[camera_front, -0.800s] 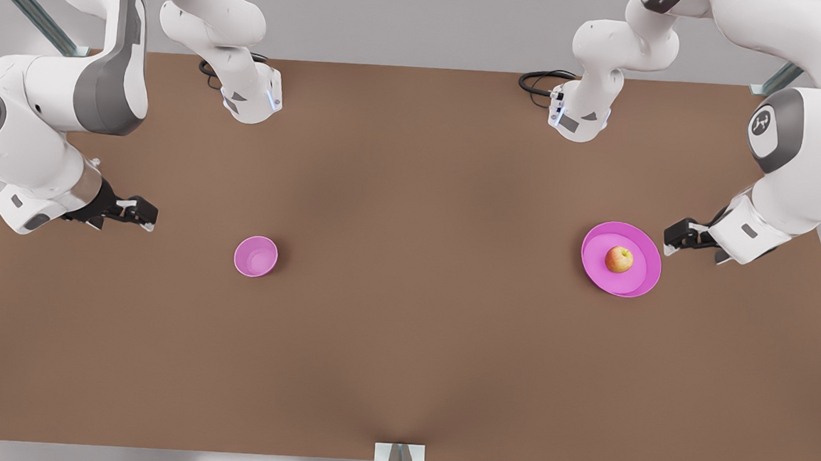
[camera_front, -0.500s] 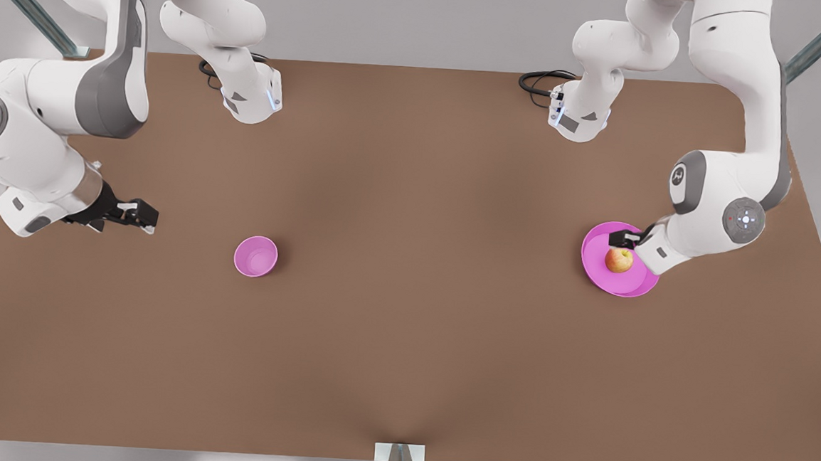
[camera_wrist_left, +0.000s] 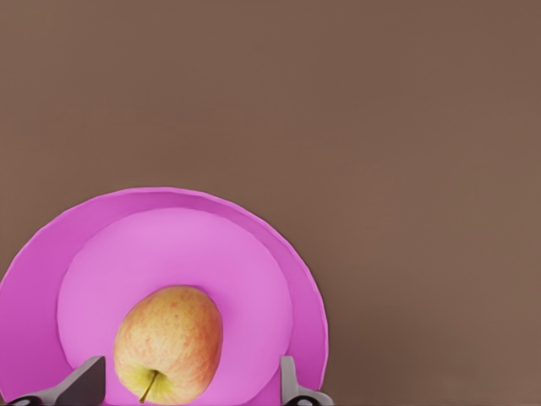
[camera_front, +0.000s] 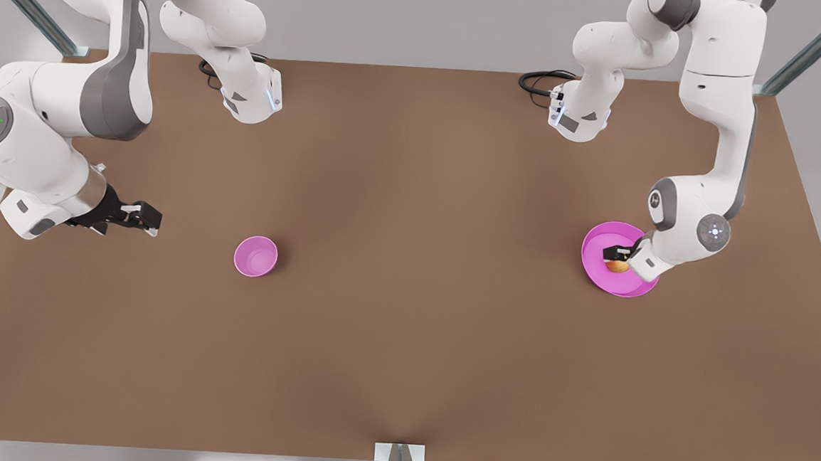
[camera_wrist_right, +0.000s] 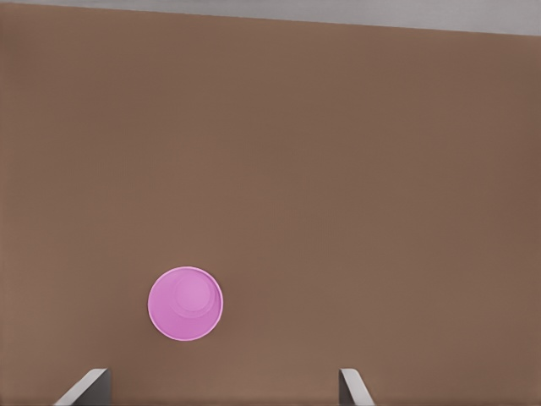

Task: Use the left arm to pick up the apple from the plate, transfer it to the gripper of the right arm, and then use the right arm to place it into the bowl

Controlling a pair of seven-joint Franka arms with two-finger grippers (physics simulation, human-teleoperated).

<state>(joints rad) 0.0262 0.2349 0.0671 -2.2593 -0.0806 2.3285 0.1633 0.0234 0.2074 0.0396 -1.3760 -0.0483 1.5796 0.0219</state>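
Note:
The yellow-orange apple (camera_front: pixel 618 266) lies on the flat pink plate (camera_front: pixel 599 272) at the front view's right. My left gripper (camera_front: pixel 617 256) hangs right over it, partly covering it. In the left wrist view the apple (camera_wrist_left: pixel 169 342) sits on the plate (camera_wrist_left: pixel 177 241) with the left gripper (camera_wrist_left: pixel 186 385) open, one fingertip on each side of the fruit and not touching it. The small deep pink bowl (camera_front: pixel 256 256) stands left of the table's middle. My right gripper (camera_front: pixel 146 218) waits open at the front view's left, off to the bowl's side, and the right wrist view shows the bowl (camera_wrist_right: pixel 185 303) ahead of the right gripper (camera_wrist_right: pixel 220 387).
Both arm bases (camera_front: pixel 251 99) (camera_front: pixel 577 119) stand at the brown table's far edge with black cables (camera_front: pixel 537 81) beside them. A small metal bracket (camera_front: pixel 399 454) sits at the near edge. Bare tabletop stretches between bowl and plate.
The left arm has swung in from beyond the plate's edge and come down over the apple. The right arm has barely shifted.

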